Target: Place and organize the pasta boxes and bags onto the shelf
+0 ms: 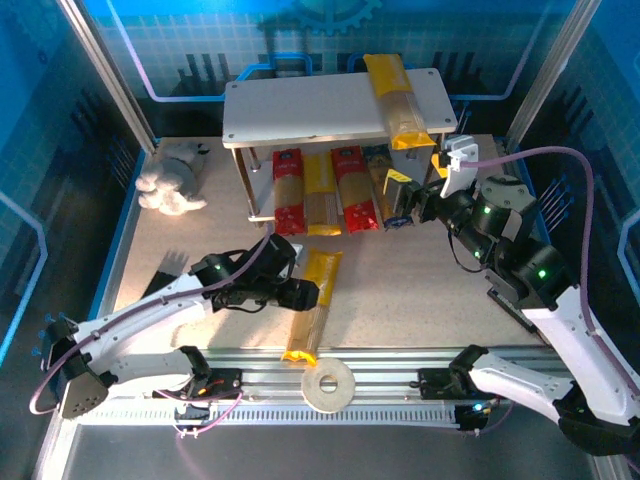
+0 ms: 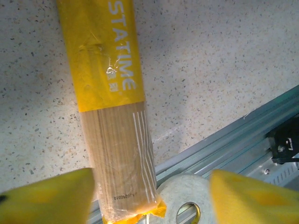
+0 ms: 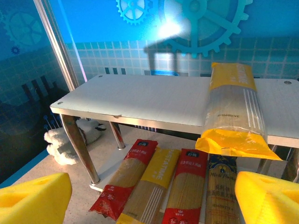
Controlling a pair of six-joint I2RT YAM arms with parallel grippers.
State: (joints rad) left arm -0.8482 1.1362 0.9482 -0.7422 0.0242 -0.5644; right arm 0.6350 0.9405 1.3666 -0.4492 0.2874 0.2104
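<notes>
**Five packs shelved, one yellow pack left on the tabletop**

The last yellow pack [image 1: 315, 300] lies flat on the tabletop [image 1: 400, 290], well in front of the shelf [image 1: 300, 110]. Its near end is by the front rail, just beside a white ring [image 1: 328, 387]. The left gripper [image 2: 152, 179] hovers over it with its fingers spread wide. The pack lies well below them and is not pinched.

The rest looks done. The shelf's top board holds one yellow pack [image 1: 392, 100], front to back at its right end. The lower tier holds four side by side:
- a red pack [image 1: 288, 190]
- a yellow one [image 1: 322, 190]
- a second red [image 1: 352, 188]
- the tan pack with dark blue ends [image 1: 383, 190]

The right gripper [image 3: 153, 182] faces the shelf front, spread and empty. By my judgement, what remains is grasping the stray pack and setting it on the shelf, where the top board has plenty of bare space.
</notes>
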